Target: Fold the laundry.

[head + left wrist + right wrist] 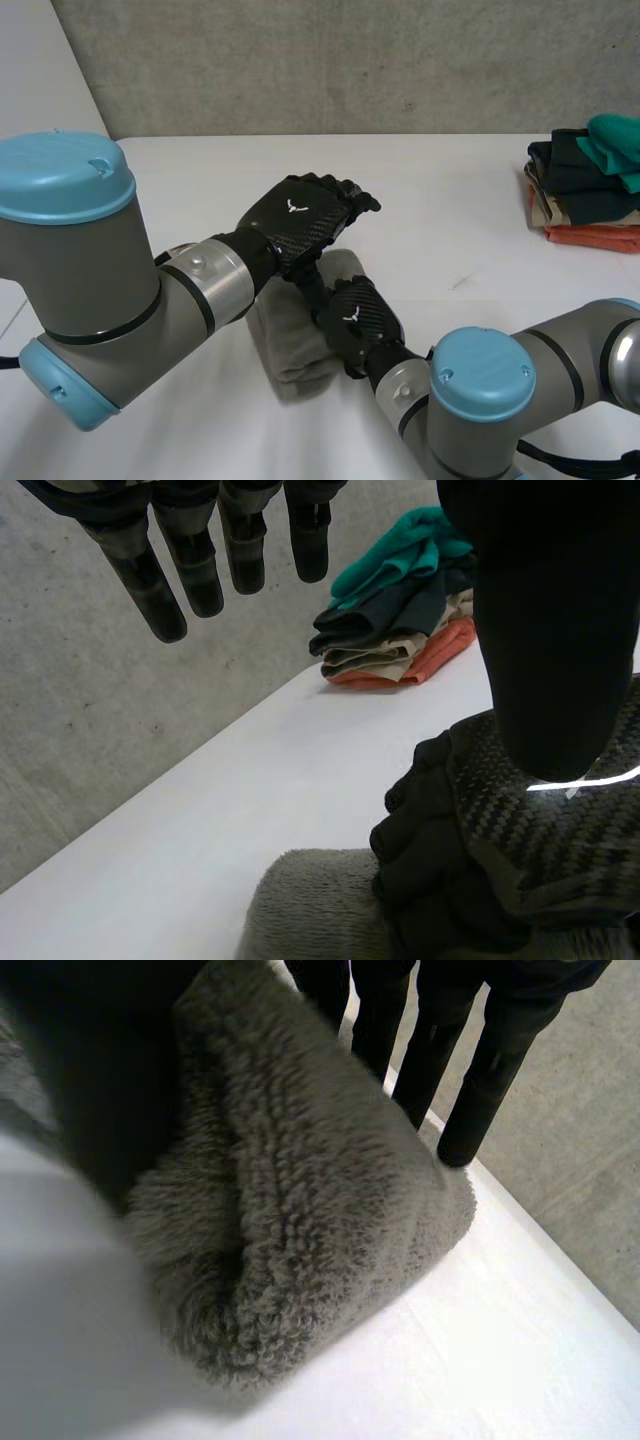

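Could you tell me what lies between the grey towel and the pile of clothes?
Only bare white table separates the grey towel from the pile of clothes, per the head view.

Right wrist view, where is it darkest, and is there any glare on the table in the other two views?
Right wrist view: darkest close under the right robot hand, beside the grey towel; the white table is brighter farther out. Left wrist view: the left robot hand reads near-black against the lit table, no glare. Head view: soft even light, no glare on the table.
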Robot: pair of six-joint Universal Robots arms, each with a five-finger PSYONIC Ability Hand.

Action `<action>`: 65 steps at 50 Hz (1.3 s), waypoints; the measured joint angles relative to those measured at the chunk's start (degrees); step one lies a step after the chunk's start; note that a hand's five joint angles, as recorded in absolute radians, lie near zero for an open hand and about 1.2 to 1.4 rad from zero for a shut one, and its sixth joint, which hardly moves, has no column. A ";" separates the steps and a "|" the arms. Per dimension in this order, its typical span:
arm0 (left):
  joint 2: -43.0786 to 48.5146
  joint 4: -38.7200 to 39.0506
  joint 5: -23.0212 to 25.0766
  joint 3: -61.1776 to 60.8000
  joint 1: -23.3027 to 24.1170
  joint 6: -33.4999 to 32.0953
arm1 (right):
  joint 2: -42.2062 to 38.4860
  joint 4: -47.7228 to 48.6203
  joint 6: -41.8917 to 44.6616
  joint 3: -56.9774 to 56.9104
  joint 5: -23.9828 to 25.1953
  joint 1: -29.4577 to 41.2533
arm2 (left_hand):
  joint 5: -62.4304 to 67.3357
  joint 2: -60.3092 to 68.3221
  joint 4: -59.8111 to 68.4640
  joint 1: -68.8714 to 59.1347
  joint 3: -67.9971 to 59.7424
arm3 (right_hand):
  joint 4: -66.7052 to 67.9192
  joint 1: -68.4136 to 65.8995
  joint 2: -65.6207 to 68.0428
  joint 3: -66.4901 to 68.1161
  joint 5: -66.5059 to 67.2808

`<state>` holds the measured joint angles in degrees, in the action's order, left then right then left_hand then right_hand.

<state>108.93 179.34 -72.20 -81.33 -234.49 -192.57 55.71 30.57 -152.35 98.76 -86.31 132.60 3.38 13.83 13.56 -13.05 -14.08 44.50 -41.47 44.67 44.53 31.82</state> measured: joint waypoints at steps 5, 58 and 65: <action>-0.19 0.04 -0.08 -0.02 -0.17 -0.02 | -0.51 0.41 0.58 -1.01 1.70 -0.04 | 0.03 0.00 0.00 0.00 0.00 | 21.59 -14.41 18.72 19.21 18.64; -3.64 0.13 -2.24 6.82 -1.55 -0.03 | -17.71 11.93 -24.79 -42.52 39.56 -64.04 | 0.01 0.00 0.00 0.00 0.00 | 23.74 -14.32 18.77 19.92 21.58; -2.37 0.12 -2.45 6.51 -0.60 -0.04 | -20.06 13.38 -24.20 -39.78 42.96 -64.16 | 0.02 0.00 0.00 -0.01 0.00 | 13.53 -14.19 12.04 12.43 15.56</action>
<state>106.56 179.46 -74.64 -74.82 -235.09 -192.61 35.66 43.95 -176.55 58.98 -43.35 68.43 3.40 13.83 13.56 -13.06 -14.08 58.03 -55.66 56.70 56.97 47.38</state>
